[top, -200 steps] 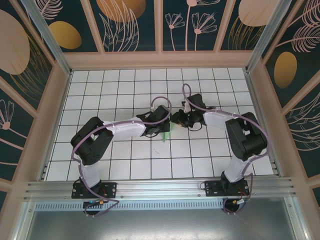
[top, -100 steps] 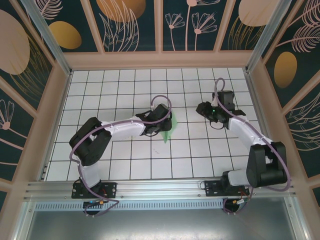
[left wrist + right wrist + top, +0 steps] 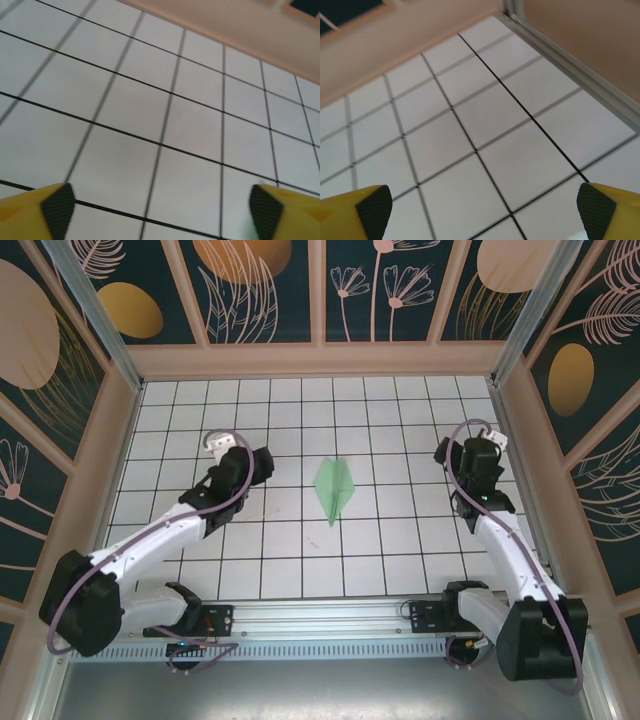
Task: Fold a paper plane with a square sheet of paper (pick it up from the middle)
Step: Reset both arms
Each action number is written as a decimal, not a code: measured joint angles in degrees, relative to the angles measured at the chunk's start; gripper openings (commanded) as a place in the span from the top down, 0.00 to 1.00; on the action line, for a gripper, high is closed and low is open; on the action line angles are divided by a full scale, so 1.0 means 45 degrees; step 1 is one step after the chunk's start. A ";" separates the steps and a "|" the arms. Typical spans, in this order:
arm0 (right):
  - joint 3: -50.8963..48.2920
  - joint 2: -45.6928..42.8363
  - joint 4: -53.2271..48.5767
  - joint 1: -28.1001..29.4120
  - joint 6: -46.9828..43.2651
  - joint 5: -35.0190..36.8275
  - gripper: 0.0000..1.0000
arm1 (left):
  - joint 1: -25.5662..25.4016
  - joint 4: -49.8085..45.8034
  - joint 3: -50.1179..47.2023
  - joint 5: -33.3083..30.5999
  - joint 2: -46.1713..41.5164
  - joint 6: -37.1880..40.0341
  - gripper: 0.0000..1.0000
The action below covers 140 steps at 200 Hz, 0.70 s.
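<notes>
The slim pale green paper plane lies flat on the white gridded table, at its middle, sharp nose toward the arms' bases, well apart from both grippers. That is the overhead view. The wrist cameras instead show bare tiles between yellow fingers: the left gripper and the right gripper both have their jaws wide apart, holding nothing. The right wrist view also takes in the pale aluminium rail by the side wall. A second ago both grippers met over the plane; now each has drawn back to its own side.
</notes>
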 measured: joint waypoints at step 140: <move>-0.4736 0.4940 1.3265 -0.0763 -0.3861 -0.3196 0.01 | 0.4775 1.1545 -0.4920 -0.0729 0.3036 0.8189 0.02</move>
